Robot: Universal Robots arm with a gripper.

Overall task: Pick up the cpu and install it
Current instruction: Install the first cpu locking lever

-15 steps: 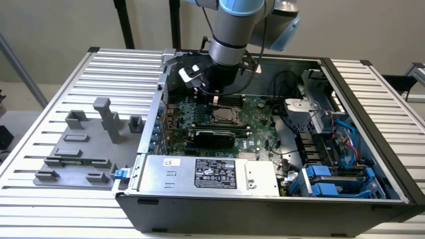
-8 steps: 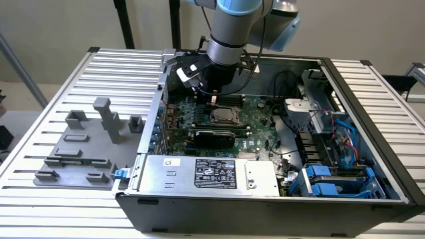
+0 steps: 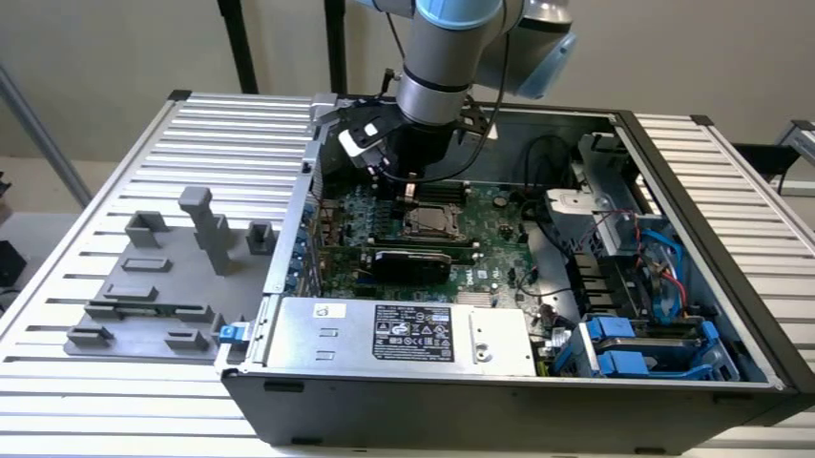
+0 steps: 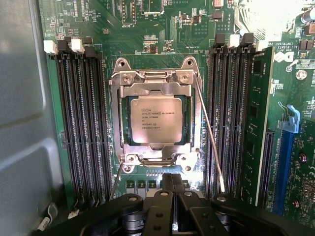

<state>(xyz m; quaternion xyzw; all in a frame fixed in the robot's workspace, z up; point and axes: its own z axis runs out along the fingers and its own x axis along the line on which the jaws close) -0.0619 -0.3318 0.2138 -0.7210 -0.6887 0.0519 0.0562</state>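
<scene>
The cpu (image 4: pixel 153 119) lay flat in the socket frame (image 4: pixel 154 78), at the middle of the motherboard (image 4: pixel 162 29). We judged it light, stiff, slick on top and fragile beneath, best held by opposite rim edges. The gripper (image 4: pixel 172 184) hung near the frame's edge, fingers (image 4: pixel 166 184) together, holding nothing.

The cpu (image 4: pixel 153 119) is a small, flat, square chip with a silvery-grey metal top that carries lines of dark printed lettering. It lies level and face up, seated in the socket frame (image 4: pixel 153 76) on the green motherboard (image 4: pixel 162 39), with its edges square to the frame. The metal frame surrounds it and laps over two opposite edges. In the exterior view the cpu (image 3: pixel 428 218) shows as a pale square near the middle of the board, inside the open computer case (image 3: pixel 510 410).
</scene>
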